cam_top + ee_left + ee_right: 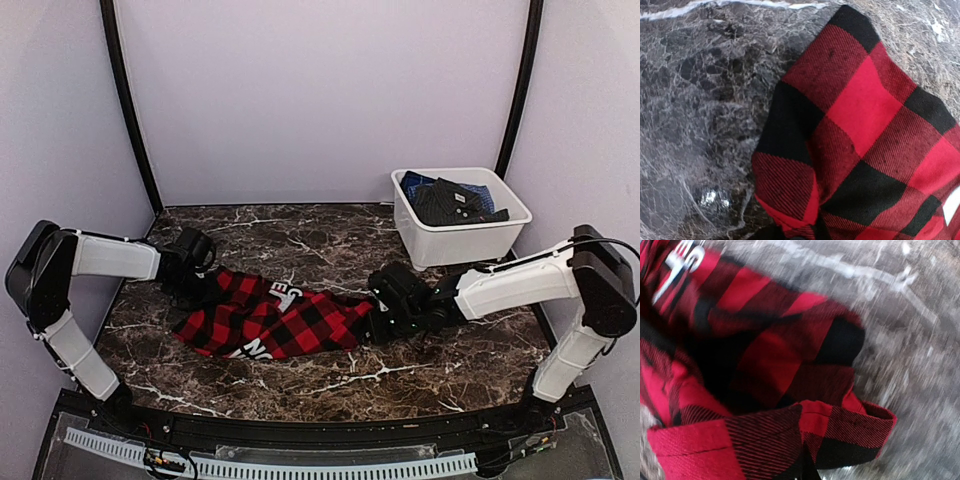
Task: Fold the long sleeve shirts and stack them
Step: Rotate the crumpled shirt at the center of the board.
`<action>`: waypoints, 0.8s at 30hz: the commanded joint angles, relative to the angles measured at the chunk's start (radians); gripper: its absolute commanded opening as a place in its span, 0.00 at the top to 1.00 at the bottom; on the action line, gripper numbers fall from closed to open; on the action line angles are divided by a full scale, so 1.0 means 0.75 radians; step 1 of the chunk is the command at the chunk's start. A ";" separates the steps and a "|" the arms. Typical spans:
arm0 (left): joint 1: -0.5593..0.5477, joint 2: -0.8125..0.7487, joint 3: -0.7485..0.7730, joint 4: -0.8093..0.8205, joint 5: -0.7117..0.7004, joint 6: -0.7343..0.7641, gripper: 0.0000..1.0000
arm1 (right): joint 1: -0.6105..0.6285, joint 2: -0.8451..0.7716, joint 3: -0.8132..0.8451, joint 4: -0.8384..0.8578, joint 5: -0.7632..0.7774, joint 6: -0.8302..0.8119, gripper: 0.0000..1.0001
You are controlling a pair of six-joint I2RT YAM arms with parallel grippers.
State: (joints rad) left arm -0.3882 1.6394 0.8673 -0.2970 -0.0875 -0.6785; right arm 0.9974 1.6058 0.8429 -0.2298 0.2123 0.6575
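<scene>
- The shirt point(280, 325) was soft flannel in a red-and-black buffalo check, and the left wrist view showed a fine diagonal twill weave point(860, 125).
- It lay bunched and creased rather than flat, with white lettering point(257, 349) showing on its near edge and more white near its upper middle.
- In the right wrist view the cloth point(765, 365) was motion-blurred. A stitched, doubled hem crossed the bottom of the picture and white letters point(682, 260) showed at the top left.
- The shirt sat on the table's near middle with its long axis running left to right, strung between the two grippers. The bulk sagged toward the near-left.
- I could not tell which way the collar pointed.
- The left gripper point(200, 280) met the shirt's far-left corner. In its wrist view the cloth gathered to a pinch at the bottom edge, so the fingers looked clamped on it, though they were mostly hidden.
- The right gripper point(375, 315) met the shirt's right end. The hem was drawn in at the bottom of its wrist view, so its fingers looked closed on the cloth too.
- The table point(300, 235) was dark brown marble-patterned, glossy, with white veins.
- A white rectangular plastic tub point(455, 248) stood at the far right, well apart from the shirt.
- It held dark folded clothes point(455, 200), with some blue cloth at the edges.
</scene>
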 commanded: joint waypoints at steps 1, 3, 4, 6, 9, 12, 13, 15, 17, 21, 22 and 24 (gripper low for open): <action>0.003 -0.101 -0.124 -0.033 0.129 -0.015 1.00 | -0.166 0.132 0.206 0.205 0.109 -0.089 1.00; 0.001 -0.164 -0.186 -0.027 0.188 -0.040 1.00 | -0.233 0.241 0.360 0.244 0.089 -0.151 1.00; -0.008 -0.213 -0.224 -0.026 0.204 -0.052 1.00 | -0.260 0.300 0.446 0.251 0.078 -0.186 1.00; -0.046 -0.291 -0.269 -0.031 0.238 -0.094 1.00 | -0.314 0.437 0.653 0.234 0.040 -0.246 1.00; -0.196 -0.388 -0.299 -0.034 0.268 -0.195 1.00 | -0.374 0.675 0.973 0.207 -0.055 -0.322 1.00; -0.350 -0.407 -0.303 -0.002 0.283 -0.311 1.00 | -0.425 0.887 1.327 0.129 -0.165 -0.366 1.00; -0.420 -0.405 -0.307 0.018 0.296 -0.369 1.00 | -0.438 0.952 1.435 0.088 -0.200 -0.377 1.00; -0.519 -0.384 -0.303 0.086 0.321 -0.435 0.96 | -0.461 1.056 1.629 -0.012 -0.263 -0.401 0.90; -0.600 -0.337 -0.255 0.106 0.320 -0.453 0.87 | -0.476 1.118 1.775 -0.105 -0.277 -0.441 0.73; -0.698 -0.288 -0.151 0.042 0.265 -0.452 0.70 | -0.479 1.085 1.844 -0.247 -0.250 -0.494 0.38; -0.703 -0.295 -0.144 0.033 0.243 -0.460 0.62 | -0.479 1.051 1.811 -0.251 -0.227 -0.500 0.35; -0.706 -0.329 -0.131 -0.011 0.184 -0.464 0.53 | -0.478 0.970 1.730 -0.262 -0.191 -0.509 0.25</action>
State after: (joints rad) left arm -0.9066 1.4307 0.7238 -0.2512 0.1146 -0.9981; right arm 0.6323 2.4435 2.1838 -0.3519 0.0368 0.3161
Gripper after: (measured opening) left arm 0.393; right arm 0.694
